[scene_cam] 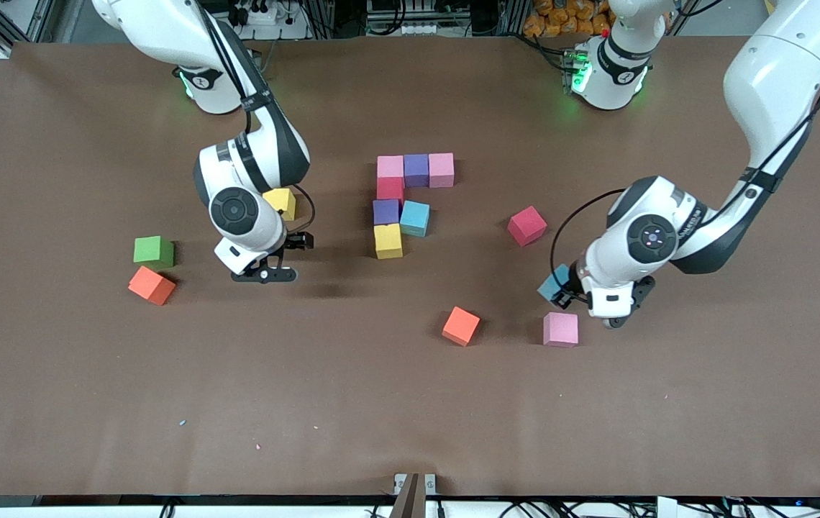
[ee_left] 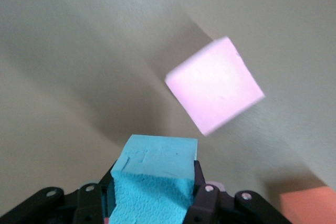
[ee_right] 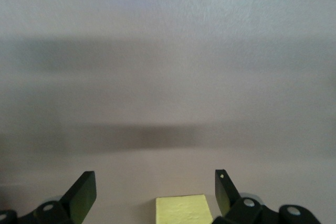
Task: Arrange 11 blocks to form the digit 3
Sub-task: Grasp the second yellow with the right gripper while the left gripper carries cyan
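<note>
Seven-block figure, spine toward front camera.

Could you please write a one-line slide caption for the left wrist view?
Left claw shut on a sky-blue foam cube, with a loose pink cube lying on the brown table nearby.

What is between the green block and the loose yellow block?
The end of the right arm, with its gripper, is between the green block and the yellow block, as the front view shows.

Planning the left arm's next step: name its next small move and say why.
Probably lift straight up: the left gripper has its jaws shut on the sky-blue block, above the table beside a loose pink block, and the unfinished figure still lacks cubes.
</note>
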`<action>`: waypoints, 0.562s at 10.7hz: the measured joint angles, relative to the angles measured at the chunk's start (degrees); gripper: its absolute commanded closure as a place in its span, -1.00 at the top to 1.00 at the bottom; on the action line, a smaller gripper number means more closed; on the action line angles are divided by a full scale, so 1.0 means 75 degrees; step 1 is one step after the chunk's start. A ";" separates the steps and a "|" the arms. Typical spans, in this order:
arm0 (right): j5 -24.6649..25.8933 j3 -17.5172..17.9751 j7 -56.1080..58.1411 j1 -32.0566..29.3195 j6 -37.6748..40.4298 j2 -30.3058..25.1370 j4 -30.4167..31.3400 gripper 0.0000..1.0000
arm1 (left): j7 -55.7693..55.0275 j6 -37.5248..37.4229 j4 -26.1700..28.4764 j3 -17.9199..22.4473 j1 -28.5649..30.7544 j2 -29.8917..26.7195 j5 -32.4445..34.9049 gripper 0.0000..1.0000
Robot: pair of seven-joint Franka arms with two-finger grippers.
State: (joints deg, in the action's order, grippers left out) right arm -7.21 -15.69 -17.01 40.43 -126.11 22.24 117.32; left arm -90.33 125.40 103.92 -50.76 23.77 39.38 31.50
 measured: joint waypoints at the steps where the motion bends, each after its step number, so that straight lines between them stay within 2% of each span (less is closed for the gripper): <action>1: 0.0026 0.0000 0.0305 -0.0002 -0.0441 -0.0162 0.0488 1.00 | -0.0814 -0.0003 -0.0071 0.0001 -0.0291 0.0000 -0.0011 -1.00; 3: 0.0044 0.0004 0.0676 -0.0004 -0.0776 -0.0562 0.1270 1.00 | -0.2488 -0.0021 -0.0089 0.0008 -0.0721 0.0004 -0.0015 -1.00; 6: -0.0020 0.0054 0.0720 0.0040 -0.0803 -0.1100 0.1942 1.00 | -0.4710 -0.0040 -0.0080 0.0025 -0.1181 0.0074 -0.0020 -1.00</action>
State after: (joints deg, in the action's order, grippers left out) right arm -7.37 -15.28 -11.61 40.73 -132.13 13.99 131.89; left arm -125.66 125.10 103.31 -50.57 14.91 39.94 31.34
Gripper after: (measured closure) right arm 0.000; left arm 0.458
